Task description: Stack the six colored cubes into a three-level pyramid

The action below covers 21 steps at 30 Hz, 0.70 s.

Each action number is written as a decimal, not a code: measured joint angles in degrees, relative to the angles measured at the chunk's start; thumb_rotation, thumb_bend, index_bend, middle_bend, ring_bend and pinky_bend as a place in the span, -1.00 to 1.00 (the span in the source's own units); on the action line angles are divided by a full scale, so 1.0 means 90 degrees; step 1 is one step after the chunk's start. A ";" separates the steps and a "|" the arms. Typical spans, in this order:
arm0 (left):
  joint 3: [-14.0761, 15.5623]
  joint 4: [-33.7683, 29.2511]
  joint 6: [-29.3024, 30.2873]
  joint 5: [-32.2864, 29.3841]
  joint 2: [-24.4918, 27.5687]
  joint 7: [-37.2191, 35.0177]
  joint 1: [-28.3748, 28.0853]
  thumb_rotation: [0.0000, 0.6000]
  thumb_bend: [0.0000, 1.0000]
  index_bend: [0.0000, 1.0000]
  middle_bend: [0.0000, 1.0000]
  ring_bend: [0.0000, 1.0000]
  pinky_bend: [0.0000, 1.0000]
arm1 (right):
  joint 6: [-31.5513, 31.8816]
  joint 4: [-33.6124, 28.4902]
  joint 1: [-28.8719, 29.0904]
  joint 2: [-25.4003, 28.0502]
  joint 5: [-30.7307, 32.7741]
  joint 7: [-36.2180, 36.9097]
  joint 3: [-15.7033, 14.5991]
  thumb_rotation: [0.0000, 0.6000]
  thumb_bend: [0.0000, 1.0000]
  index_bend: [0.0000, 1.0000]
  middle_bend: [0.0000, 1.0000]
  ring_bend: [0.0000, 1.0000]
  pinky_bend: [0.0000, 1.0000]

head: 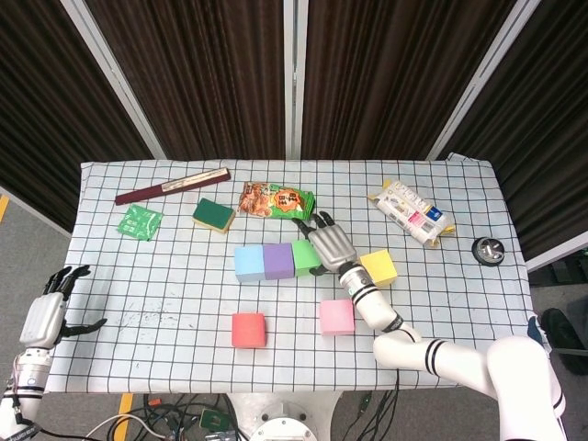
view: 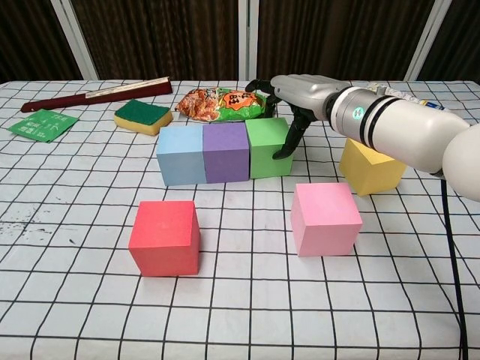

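Right robot hand [view: 296,97], fingers spread & holding green cube [view: 268,147] just below; prob light, stiff, matte — best pinched on opposite flat side faces.

Right hand [view: 300,94] holds the green cube, fingers [view: 286,146] spread; left hand [head: 48,310] idle, fingers apart.

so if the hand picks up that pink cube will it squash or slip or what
The pink cube looks matte with slightly soft edges, so probably foam: light, a bit squashy, unlikely to slip. Its flat faces and squat shape suggest it won't roll or tip. It stands apart from the other cubes, so fingers likely have room around it.
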 measured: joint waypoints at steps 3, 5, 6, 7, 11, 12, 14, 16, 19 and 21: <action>0.0009 0.0010 -0.0010 0.0001 -0.0003 -0.0014 0.0002 1.00 -1.00 -0.74 -0.68 -0.92 -0.88 | -0.0020 -0.0019 0.0012 0.0009 0.0032 -0.0019 0.0005 1.00 -0.76 -1.00 -0.06 -0.87 -1.00; 0.0009 0.0018 -0.0012 0.0003 -0.0010 -0.0016 0.0000 1.00 -1.00 -0.74 -0.68 -0.92 -0.88 | -0.0033 -0.0021 0.0021 0.0008 0.0048 -0.0021 0.0008 1.00 -0.76 -1.00 -0.05 -0.87 -1.00; 0.0010 0.0021 -0.0012 0.0004 -0.0011 -0.0018 0.0000 1.00 -1.00 -0.74 -0.68 -0.92 -0.88 | -0.0038 -0.0018 0.0023 0.0008 0.0055 -0.0021 0.0008 1.00 -0.76 -1.00 -0.05 -0.87 -1.00; 0.0010 0.0024 -0.0012 0.0005 -0.0012 -0.0020 0.0000 1.00 -1.00 -0.74 -0.68 -0.92 -0.88 | -0.0043 -0.0016 0.0025 0.0008 0.0061 -0.0022 0.0007 1.00 -0.76 -1.00 -0.05 -0.87 -1.00; 0.0011 0.0043 -0.0019 0.0000 -0.0016 -0.0039 0.0001 1.00 -1.00 -0.74 -0.68 -0.92 -0.88 | -0.0055 -0.0012 0.0029 0.0012 0.0092 -0.0070 -0.0016 1.00 -0.76 -1.00 -0.05 -0.87 -1.00; 0.0014 0.0049 -0.0023 0.0000 -0.0018 -0.0046 0.0002 1.00 -1.00 -0.74 -0.68 -0.92 -0.88 | -0.0054 -0.0015 0.0029 0.0014 0.0104 -0.0085 -0.0020 1.00 -0.76 -1.00 -0.05 -0.87 -1.00; 0.0020 0.0059 -0.0032 0.0002 -0.0023 -0.0051 0.0002 1.00 -1.00 -0.74 -0.68 -0.92 -0.88 | -0.0043 -0.0035 0.0025 0.0019 0.0133 -0.0125 -0.0031 1.00 -0.76 -1.00 -0.05 -0.87 -1.00; 0.0023 0.0065 -0.0038 0.0001 -0.0027 -0.0062 0.0002 1.00 -1.00 -0.74 -0.68 -0.92 -0.88 | -0.0023 -0.0066 0.0019 0.0026 0.0156 -0.0158 -0.0039 1.00 -0.76 -1.00 -0.05 -0.87 -1.00; 0.0023 0.0079 -0.0034 0.0007 -0.0037 -0.0084 0.0001 1.00 -1.00 -0.74 -0.68 -0.92 -0.88 | 0.0023 -0.0126 0.0012 0.0038 0.0194 -0.0211 -0.0037 1.00 -0.76 -1.00 -0.05 -0.87 -1.00; 0.0023 0.0086 -0.0032 0.0015 -0.0041 -0.0093 -0.0003 1.00 -1.00 -0.74 -0.68 -0.92 -0.88 | 0.0055 -0.0177 0.0016 0.0048 0.0225 -0.0259 -0.0025 1.00 -0.76 -1.00 -0.05 -0.87 -1.00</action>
